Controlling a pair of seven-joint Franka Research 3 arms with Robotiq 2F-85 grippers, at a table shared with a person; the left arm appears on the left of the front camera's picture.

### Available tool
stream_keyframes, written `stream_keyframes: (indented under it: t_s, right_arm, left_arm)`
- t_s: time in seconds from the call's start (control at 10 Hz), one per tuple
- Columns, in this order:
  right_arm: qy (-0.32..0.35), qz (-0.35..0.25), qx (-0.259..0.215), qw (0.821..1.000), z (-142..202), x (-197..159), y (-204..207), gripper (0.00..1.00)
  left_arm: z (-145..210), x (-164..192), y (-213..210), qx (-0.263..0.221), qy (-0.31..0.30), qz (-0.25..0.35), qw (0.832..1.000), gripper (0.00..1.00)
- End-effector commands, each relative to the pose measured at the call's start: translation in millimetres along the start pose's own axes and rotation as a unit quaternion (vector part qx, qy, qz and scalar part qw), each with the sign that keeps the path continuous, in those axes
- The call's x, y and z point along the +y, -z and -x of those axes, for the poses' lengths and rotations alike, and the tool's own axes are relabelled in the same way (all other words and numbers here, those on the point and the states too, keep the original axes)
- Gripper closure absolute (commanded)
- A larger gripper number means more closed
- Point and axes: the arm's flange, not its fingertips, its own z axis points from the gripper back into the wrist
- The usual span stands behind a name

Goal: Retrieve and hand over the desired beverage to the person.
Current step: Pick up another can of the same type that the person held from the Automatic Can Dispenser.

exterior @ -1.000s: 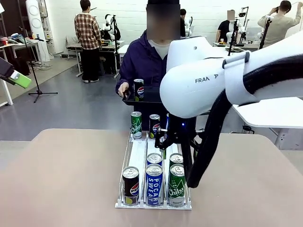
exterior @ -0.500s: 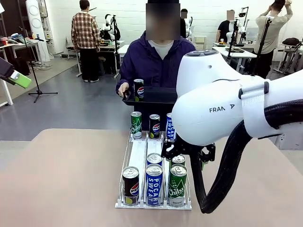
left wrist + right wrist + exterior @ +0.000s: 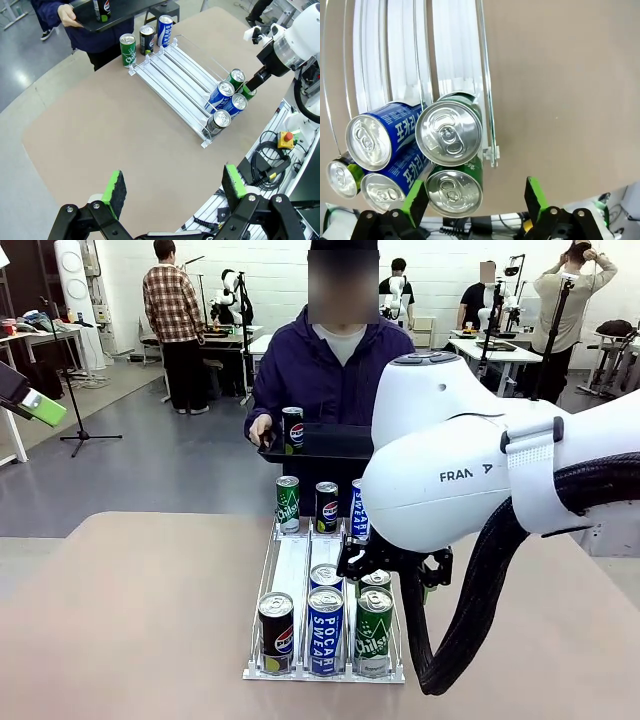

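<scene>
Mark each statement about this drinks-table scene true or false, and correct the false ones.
1. The person in the dark hooded jacket holds a black tray carrying one black Pepsi can. True.
2. The right gripper is shut on a green can. False: it is open, hovering above the green Chilsung cans and holding nothing.
3. Two cans fill the near end of the left lane of the clear plastic rack. False: one lone black can stands there.
4. The left gripper is open, high over the tan table. True.
5. Three upright cans stand at the rack's far end. True.
</scene>
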Motion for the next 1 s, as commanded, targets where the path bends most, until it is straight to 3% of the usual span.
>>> stream_keyframes:
  t_s: [0.0, 0.9]
  right_arm:
    - [-0.014, -0.015, 0.000, 1.000, 6.0, 5.5, 0.8, 0.00]
    - [-0.019, -0.007, 0.005, 1.000, 3.6, 10.6, 4.4, 0.00]
  left_arm:
    - [-0.9, -0.1, 0.4, 0.004, -0.001, 0.001, 1.000, 0.00]
    - [-0.9, -0.1, 0.4, 0.004, -0.001, 0.001, 1.000, 0.00]
